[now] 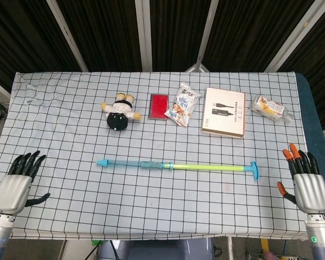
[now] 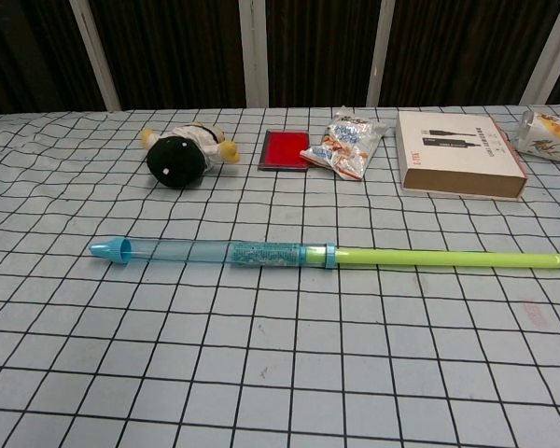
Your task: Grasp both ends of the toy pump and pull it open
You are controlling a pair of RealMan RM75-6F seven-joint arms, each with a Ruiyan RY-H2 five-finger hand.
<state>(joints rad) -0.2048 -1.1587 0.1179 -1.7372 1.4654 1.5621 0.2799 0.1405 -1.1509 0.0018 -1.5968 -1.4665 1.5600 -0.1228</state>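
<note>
Along the far side of the checked tablecloth (image 1: 70, 103), from left to right: a small plush doll (image 1: 119, 112) lying flat, a flat red card (image 1: 158, 105), a crinkled snack packet (image 1: 182, 104), a brown flat box (image 1: 223, 112) with a cable printed on the lid, and a labelled plastic bottle (image 1: 270, 108) near the right edge. Behind the table, dark panels with pale slanted struts. All of these well apart from the toy pump (image 1: 176, 166), nothing lying across it or between it and either hand. Toy pump alone in the middle of the cloth, stretched nearly level from left to right and pulled out long: a pale blue pointed nozzle at the left end, a clear blue barrel with a patterned band inside, a blue collar near the middle, then a thin yellow-green rod ending in a blue crossbar handle at the right. In the chest view, barrel and rod (image 2: 448, 258) clear, the handle cut off at the frame edge. Left hand (image 1: 13, 187) at the near left edge of the table, fingers spread, holding nothing, well clear of the nozzle. Right hand (image 1: 307, 184) at the near right corner, orange-tipped fingers spread, empty, apart from the handle.
</note>
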